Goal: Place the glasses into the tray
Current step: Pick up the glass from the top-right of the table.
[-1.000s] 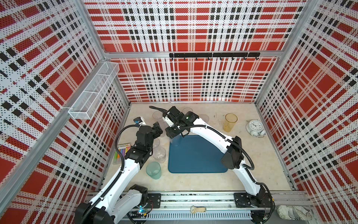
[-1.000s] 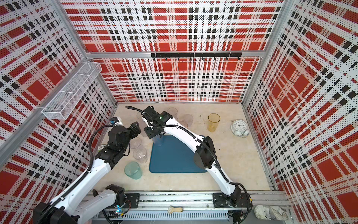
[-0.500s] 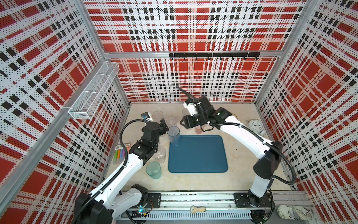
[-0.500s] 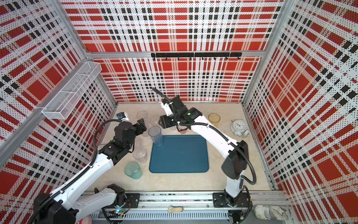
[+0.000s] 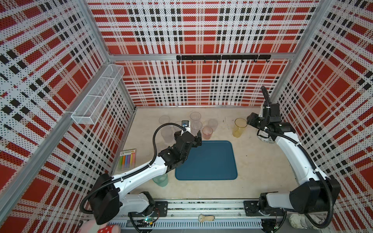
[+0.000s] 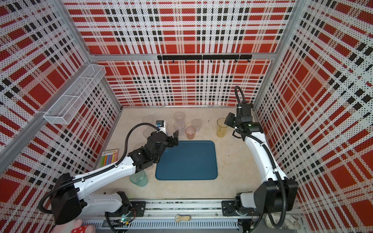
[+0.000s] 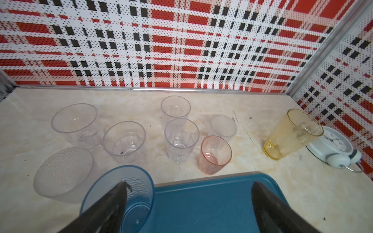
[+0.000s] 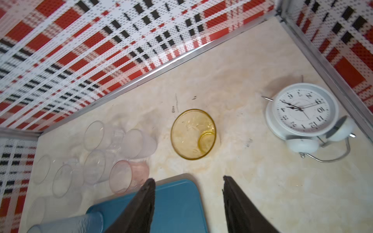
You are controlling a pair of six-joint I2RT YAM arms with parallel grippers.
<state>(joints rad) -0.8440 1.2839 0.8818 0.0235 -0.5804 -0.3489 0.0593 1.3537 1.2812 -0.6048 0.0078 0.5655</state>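
Observation:
The dark teal tray lies mid-table. A grey-blue glass stands in its far left corner, hidden under my left arm in both top views. My left gripper hangs open over that corner; one finger shows in front of the glass's mouth, and nothing sits between the jaws. Beyond the tray stand a pink glass, several clear glasses and an amber glass. My right gripper is open and empty, just right of the amber glass. A teal-green glass stands at the tray's near left.
A white alarm clock sits in the far right corner, partly under my right arm. A crayon pack lies by the left wall, and a white wire basket hangs on that wall.
My right arm left the grey-blue glass on the tray's far left corner and swung right to the amber glass. My left arm moved right to that corner and its jaws opened wider.

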